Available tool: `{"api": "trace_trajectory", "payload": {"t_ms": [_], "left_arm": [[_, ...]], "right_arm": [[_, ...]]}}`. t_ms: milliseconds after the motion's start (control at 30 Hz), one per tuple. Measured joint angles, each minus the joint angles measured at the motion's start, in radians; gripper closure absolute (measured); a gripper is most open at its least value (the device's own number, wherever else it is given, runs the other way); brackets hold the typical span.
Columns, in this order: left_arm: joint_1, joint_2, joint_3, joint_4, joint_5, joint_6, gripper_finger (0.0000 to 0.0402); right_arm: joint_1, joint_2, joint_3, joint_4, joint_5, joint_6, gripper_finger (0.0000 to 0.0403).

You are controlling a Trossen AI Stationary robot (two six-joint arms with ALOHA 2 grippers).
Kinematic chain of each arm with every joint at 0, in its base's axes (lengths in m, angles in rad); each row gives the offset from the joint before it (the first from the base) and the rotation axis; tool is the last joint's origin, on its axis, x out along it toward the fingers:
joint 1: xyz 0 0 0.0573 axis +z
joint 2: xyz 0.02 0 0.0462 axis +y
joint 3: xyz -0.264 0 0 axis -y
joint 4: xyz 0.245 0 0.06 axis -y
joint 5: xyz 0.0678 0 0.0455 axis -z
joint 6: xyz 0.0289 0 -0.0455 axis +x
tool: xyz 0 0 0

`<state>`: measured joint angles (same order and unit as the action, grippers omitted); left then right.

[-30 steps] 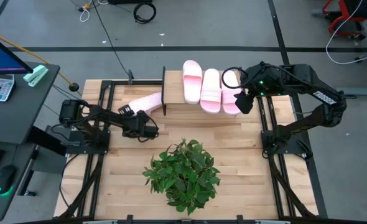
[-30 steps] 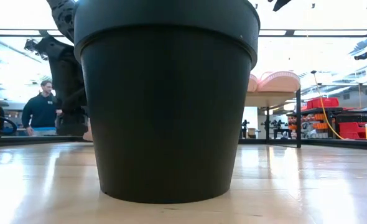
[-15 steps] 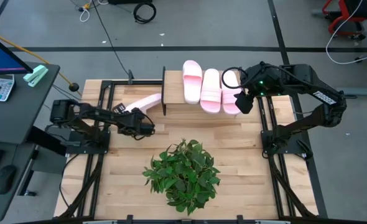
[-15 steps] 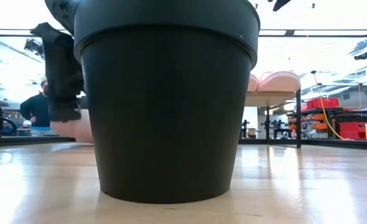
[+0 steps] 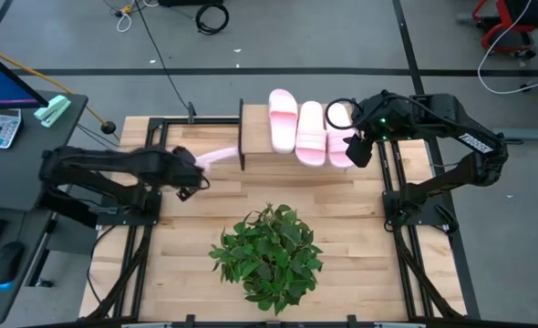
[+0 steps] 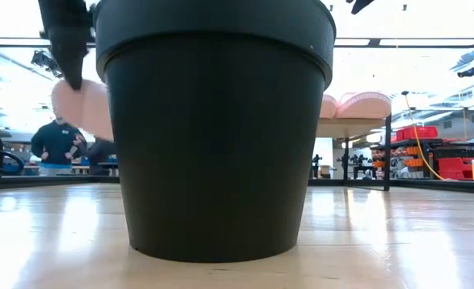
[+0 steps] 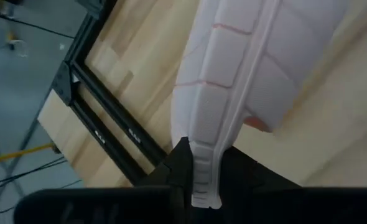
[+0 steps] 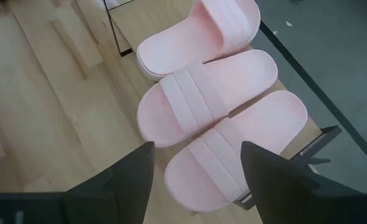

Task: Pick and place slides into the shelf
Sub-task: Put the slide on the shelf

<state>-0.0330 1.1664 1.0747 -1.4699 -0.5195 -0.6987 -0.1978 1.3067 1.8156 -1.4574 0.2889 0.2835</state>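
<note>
Three pale pink slides (image 5: 307, 132) lie side by side on the shelf (image 5: 251, 157), also seen from above in the right wrist view (image 8: 202, 106). A fourth slide (image 5: 216, 156) is in the air left of the shelf's black upright, with my left gripper (image 5: 191, 172) shut on it. In the low view this slide (image 6: 84, 104) shows left of the big black pot. My right gripper (image 5: 356, 146) hovers open above the right-hand slides, touching nothing. My left gripper pinches the slide's sole rim (image 7: 205, 177) between its two fingers (image 7: 182, 163), at the end that points away from the shelf. The fingers come slanting down from the table's left side. The slide is turned on edge, lifted clear of the table, and reaches away from the fingers toward the shelf.
A potted plant (image 5: 267, 257) in a black pot (image 6: 213, 128) stands in the middle of the table and hides much of the low view. Black frame rails (image 5: 141, 182) run along both table sides. A person (image 6: 56, 140) stands in the room behind.
My left gripper has shut on the slide's end, then risen and drawn back toward the table's left edge, tipping as it went. The slide has come off the table and now hangs in the air on its edge.
</note>
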Motion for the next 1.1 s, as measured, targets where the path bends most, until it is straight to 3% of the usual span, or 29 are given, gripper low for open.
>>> {"api": "trace_trajectory", "payload": {"t_ms": [100,467,767,1100], "left_arm": [[0.000,-0.012,0.132,-0.108,0.012,-0.017,0.0348],[0.049,-0.042,0.421,-0.103,0.061,0.034,0.0350],[0.092,-0.041,0.477,-0.102,0.058,0.105,0.0350],[0.143,0.062,0.592,-0.103,0.218,0.265,0.0350]], "right_arm": [[0.000,0.000,0.000,0.000,0.000,-0.014,0.0158],[0.000,0.000,0.000,0.000,-0.010,-0.023,0.0158],[0.000,0.000,0.000,0.014,-0.024,-0.036,0.0158],[0.000,0.000,0.000,0.255,-0.123,-0.210,0.0158]]}}
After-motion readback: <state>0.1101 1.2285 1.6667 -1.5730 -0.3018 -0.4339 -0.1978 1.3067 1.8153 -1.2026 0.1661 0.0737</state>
